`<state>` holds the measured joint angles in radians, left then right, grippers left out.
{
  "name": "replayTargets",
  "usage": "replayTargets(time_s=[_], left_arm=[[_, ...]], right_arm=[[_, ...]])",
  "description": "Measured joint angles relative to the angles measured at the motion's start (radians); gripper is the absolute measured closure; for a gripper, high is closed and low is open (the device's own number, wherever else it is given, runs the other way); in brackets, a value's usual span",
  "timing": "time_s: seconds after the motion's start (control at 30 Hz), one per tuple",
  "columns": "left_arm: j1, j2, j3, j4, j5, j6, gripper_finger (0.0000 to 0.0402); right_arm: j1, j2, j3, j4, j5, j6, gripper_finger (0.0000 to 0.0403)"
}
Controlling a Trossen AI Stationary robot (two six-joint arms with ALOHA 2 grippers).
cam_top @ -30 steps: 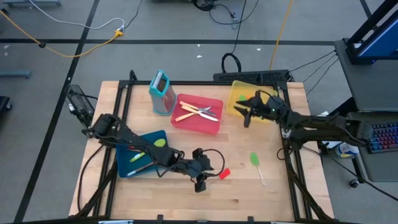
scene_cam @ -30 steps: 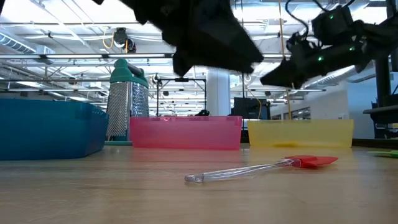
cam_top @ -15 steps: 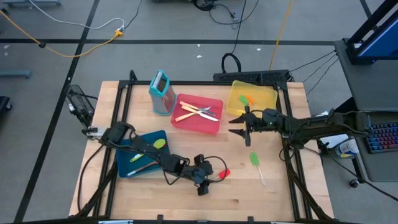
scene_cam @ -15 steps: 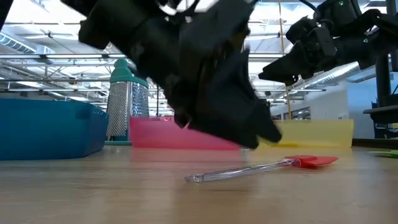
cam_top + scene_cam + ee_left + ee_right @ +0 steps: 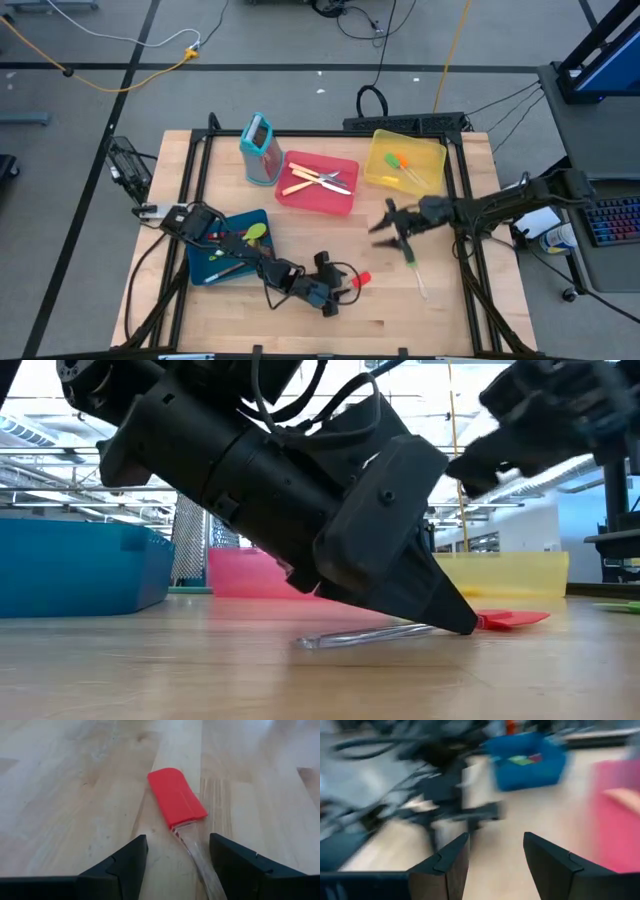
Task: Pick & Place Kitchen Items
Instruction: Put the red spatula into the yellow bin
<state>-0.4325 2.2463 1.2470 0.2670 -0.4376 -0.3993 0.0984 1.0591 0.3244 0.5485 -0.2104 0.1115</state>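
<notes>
Red spatula (image 5: 176, 796) next: left gripper (image 5: 177, 857) dropped low, fingers spread wide astride its clear handle.
Right gripper (image 5: 385, 224) (fingers apart, empty) swung from yellow tray (image 5: 432, 150) toward green spatula (image 5: 409, 256), beside the red one.

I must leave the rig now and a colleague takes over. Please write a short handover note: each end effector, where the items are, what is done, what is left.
Left end effector: open, low over the table, its fingers either side of the clear handle of the red spatula; not gripped.
Right end effector: open, empty, near the green spatula.
Done: utensils lie in the blue tray, the red tray and the yellow tray.
Left: both spatulas, loose on the table.
Teal grater stands upright beside the red tray.
</notes>
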Motion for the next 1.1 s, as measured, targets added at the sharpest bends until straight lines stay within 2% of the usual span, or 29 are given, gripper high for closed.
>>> replayTargets(time_s=[0.2, 0.27, 0.33, 0.43, 0.67, 0.8, 0.93, 1.1], left_arm=[[0.012, 0.001, 0.0, -0.03, -0.009, 0.052, 0.0191], [0.018, 0.002, -0.001, -0.027, -0.011, 0.068, 0.0204], [0.023, 0.002, -0.002, -0.022, -0.014, 0.073, 0.0217], [0.034, 0.003, -0.004, 0.0, 0.009, 0.075, 0.0233], [0.041, 0.003, -0.005, 0.011, 0.033, 0.074, 0.0253], [0.047, 0.003, -0.005, 0.012, 0.035, 0.053, 0.0254], [0.056, 0.003, -0.005, 0.012, 0.036, 0.004, 0.0255], [0.059, 0.003, -0.005, 0.006, 0.033, -0.051, 0.0255]], right_arm=[[0.221, 0.148, 0.0, 0.035, 0.007, 0.012, 0.0222], [0.276, 0.217, 0.0, 0.089, 0.072, 0.022, 0.0222], [0.314, 0.294, 0.0, 0.153, 0.187, 0.051, 0.0222], [0.332, 0.404, 0.0, 0.254, 0.285, 0.079, 0.0218], [0.358, 0.624, 0.045, 0.42, 0.288, 0.156, 0.0191], [0.387, 0.749, 0.129, 0.412, 0.29, 0.159, 0.018], [0.398, 0.83, 0.186, 0.4, 0.354, 0.108, 0.0175], [0.398, 0.846, 0.189, 0.328, 0.446, 0.128, 0.0177]])
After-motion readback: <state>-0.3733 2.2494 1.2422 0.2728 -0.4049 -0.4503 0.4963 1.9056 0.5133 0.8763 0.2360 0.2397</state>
